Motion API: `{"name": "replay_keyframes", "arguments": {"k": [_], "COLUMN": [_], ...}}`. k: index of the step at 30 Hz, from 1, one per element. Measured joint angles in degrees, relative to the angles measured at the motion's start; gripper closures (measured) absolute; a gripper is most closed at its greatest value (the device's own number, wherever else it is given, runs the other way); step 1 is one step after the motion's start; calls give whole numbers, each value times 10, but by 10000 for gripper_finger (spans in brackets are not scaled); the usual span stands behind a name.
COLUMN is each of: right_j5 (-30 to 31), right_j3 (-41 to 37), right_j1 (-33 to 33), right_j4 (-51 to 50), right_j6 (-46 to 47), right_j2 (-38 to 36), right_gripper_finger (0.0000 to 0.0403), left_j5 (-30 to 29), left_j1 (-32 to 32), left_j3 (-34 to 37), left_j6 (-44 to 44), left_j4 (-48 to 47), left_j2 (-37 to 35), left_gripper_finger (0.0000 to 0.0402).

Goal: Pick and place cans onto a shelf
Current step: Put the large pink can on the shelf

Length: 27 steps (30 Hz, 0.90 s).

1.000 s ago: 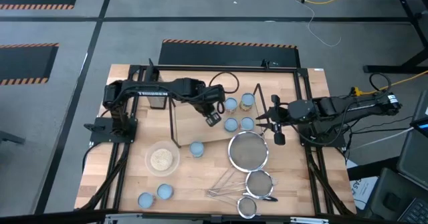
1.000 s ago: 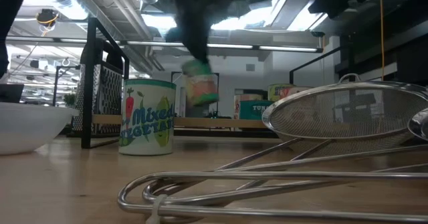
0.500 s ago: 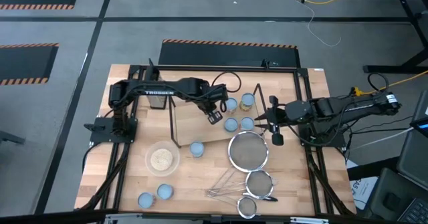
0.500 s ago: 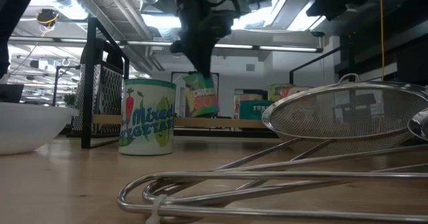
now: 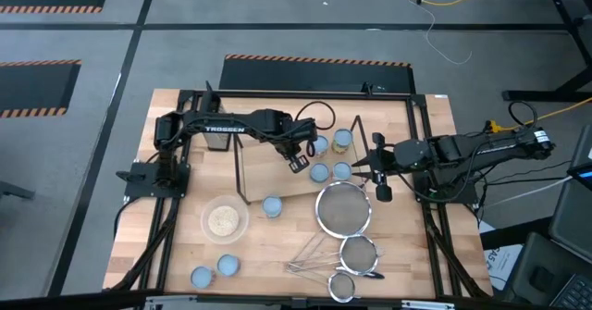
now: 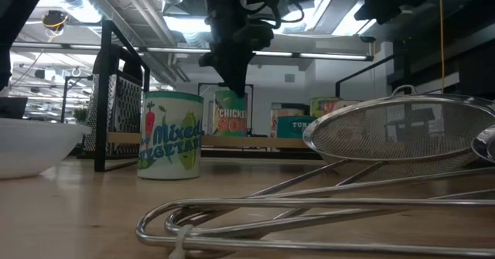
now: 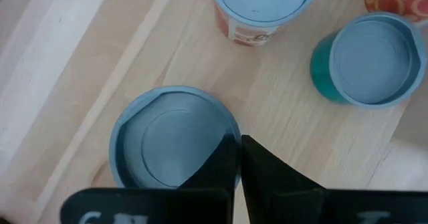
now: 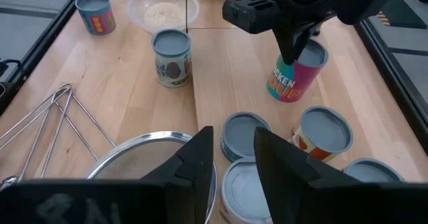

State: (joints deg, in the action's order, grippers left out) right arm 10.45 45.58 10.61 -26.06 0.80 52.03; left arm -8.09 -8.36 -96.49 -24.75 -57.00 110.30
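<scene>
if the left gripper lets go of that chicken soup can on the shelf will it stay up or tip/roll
Probably stays up: the low view shows the chicken soup can upright on the shelf, and the left gripper grips it by the rim. It looks rigid, so no sag. Knocked over, its round body would likely roll; neighbouring cans stand close.

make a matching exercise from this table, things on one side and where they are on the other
Things:
1. chicken soup can
2. mixed vegetables can
3. bowl of grains
4. large strainer

Places:
a. on the tabletop, left of the mixed vegetables can
b. on the shelf, rim pinched by the left gripper
c. on the tabletop, close by the open right gripper
d. on the tabletop, just off the shelf's near edge, untouched

Pairs: 1-b, 2-d, 3-a, 4-c
</scene>
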Motion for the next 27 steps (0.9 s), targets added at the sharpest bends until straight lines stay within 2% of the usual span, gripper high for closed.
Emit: {"name": "replay_keyframes", "arguments": {"k": [8, 21, 27], "right_j5": [0, 0, 0], "right_j3": [0, 0, 0], "right_j1": [0, 0, 0], "right_j4": [0, 0, 0], "right_j6": [0, 0, 0], "right_j2": [0, 0, 0], "right_gripper_finger": [289, 289, 289], "left_j5": [0, 3, 3], "left_j1": [0, 3, 3], "left_j3": [0, 1, 2], "left_j6": [27, 58, 59], "left_j4": [3, 33, 41], "left_j2": [0, 1, -4], "left_gripper_finger": [388, 319, 314]}}
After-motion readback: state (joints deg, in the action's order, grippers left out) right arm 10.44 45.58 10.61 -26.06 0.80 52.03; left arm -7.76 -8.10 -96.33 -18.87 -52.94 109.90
